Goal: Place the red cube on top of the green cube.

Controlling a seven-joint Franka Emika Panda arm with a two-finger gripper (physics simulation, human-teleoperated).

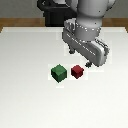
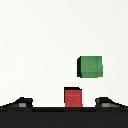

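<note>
Two cubes on white counter [image 1: 25,80]: red cube [image 1: 77,71] just beside green cube [image 1: 58,73], apart. Fingers [image 2: 73,103] spread wide, straddling red cube, gripping nothing.

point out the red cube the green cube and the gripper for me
red cube [image 1: 77,71], exterior view, front face.
green cube [image 1: 59,73], exterior view, front corner.
gripper [image 2: 64,102], wrist view, midway between the fingertips.
</note>
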